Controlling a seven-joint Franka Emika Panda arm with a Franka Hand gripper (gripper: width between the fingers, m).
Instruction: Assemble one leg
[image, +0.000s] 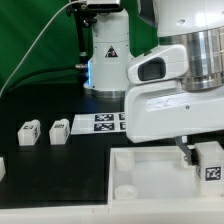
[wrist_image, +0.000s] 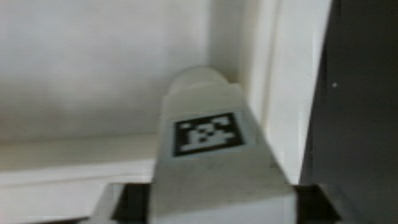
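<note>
My gripper (image: 199, 150) is closing on a leg (image: 210, 161), a small white block with a black-and-white tag, over the large white panel (image: 150, 172) near the panel's far corner on the exterior view's right. In the wrist view the leg (wrist_image: 212, 140) stands between my dark fingers (wrist_image: 135, 205), its tag facing the camera, with the gripper (wrist_image: 222, 206) above the panel's white surface (wrist_image: 89, 80) close to its edge. Two more legs (image: 28, 132) (image: 58, 131) lie on the black table at the exterior view's left.
The marker board (image: 98, 122) lies behind the panel. Another white piece (image: 2, 168) shows at the exterior view's left edge. The arm's base (image: 108, 50) stands at the back. The panel has a round hole (image: 127, 190) near its front left corner.
</note>
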